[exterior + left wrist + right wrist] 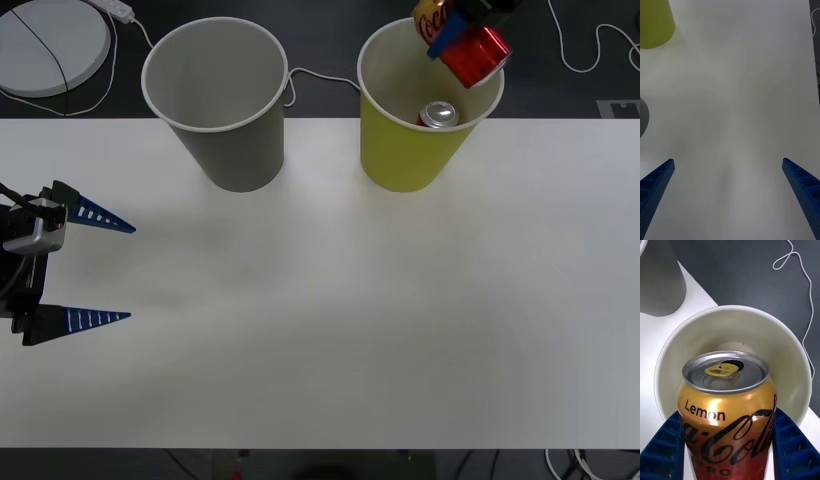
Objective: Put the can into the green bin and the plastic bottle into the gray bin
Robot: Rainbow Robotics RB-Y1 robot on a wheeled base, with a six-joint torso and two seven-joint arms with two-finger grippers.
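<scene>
The right gripper (462, 32) is clamping the can (470, 45) between its blue fingers (662, 450), holding it tilted right over the mouth of the green bin (405, 150), up around 1 o'clock on the table. From the wrist camera the silver top with its yellow tab is pointing down into the bin's pale inside. There's already another can (438, 115) with a silver top lying in the green bin. The gray bin (235, 140) is standing just beside it at about 11 o'clock, and I can't make out anything inside it. Both are sitting on a white table (330, 330), with dark floor, white cables and a white round disc (50, 45) behind. The left gripper (95, 268) is hanging at 9 o'clock over the table, fingers spread wide, holding nothing.
</scene>
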